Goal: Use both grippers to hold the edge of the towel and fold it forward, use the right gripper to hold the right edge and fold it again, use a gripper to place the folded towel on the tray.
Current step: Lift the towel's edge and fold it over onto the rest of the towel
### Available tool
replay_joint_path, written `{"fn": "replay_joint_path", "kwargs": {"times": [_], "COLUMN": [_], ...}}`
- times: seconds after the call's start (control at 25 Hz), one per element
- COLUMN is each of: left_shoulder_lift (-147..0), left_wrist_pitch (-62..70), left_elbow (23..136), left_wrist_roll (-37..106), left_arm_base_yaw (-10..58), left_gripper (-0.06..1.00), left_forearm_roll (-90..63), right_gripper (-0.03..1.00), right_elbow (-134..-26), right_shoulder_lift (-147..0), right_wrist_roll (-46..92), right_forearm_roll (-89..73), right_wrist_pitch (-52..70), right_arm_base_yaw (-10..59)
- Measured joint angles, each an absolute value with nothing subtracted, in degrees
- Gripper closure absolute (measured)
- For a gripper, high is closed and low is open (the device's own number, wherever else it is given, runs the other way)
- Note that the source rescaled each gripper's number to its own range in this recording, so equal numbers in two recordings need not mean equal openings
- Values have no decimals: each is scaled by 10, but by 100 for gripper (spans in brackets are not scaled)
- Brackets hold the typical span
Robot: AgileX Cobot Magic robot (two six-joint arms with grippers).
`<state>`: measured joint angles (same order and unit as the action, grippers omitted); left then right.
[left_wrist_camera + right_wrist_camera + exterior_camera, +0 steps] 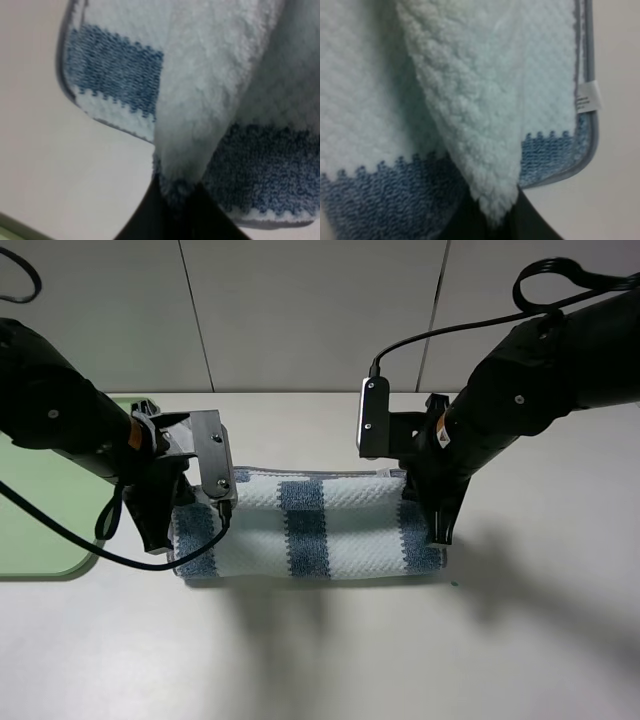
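The blue and pale striped towel [320, 525] lies on the table, its near edge lifted and curled over toward the far side. My left gripper [160, 535] is shut on the towel's left near corner; the left wrist view shows cloth [190, 100] pinched between the black jaws. My right gripper [440, 530] is shut on the towel's right near corner; the right wrist view shows a fold of cloth [480, 130] clamped in the jaws, with a white label [588, 97] on the hem. The light green tray [40, 510] lies at the left, partly behind the left arm.
The white table [330, 650] stretches in front of the towel. A panelled wall [300, 310] stands behind the table. Black cables hang from both arms, one looping low by the tray's near corner [90, 550].
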<state>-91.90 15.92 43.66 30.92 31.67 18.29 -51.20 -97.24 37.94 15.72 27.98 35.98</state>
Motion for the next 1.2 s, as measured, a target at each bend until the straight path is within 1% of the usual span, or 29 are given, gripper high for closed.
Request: {"fn": "replay_joint_path", "kwargs": {"times": [0.2, 0.4, 0.56, 0.76, 1.2], "left_shoulder_lift": [-935, -935, -935, -935, -935], "left_wrist_pitch": [131, 91, 68, 58, 29], "left_elbow": [437, 437, 437, 437, 437], "left_wrist_roll": [306, 306, 302, 296, 290], "left_arm_base_yaw": [316, 315, 301, 283, 282], "left_gripper": [94, 94, 94, 94, 93], "left_forearm_roll": [184, 185, 184, 184, 184], "right_gripper": [97, 97, 97, 97, 97], "right_elbow": [-512, -512, -512, -512, -512], "right_shoulder_lift": [-973, -973, -973, -973, -973], "right_wrist_roll": [361, 345, 342, 342, 342], "right_forearm_roll": [187, 193, 194, 194, 194], "right_wrist_pitch": [256, 242, 235, 226, 225], "right_arm_base_yaw": [357, 335, 326, 326, 326]}}
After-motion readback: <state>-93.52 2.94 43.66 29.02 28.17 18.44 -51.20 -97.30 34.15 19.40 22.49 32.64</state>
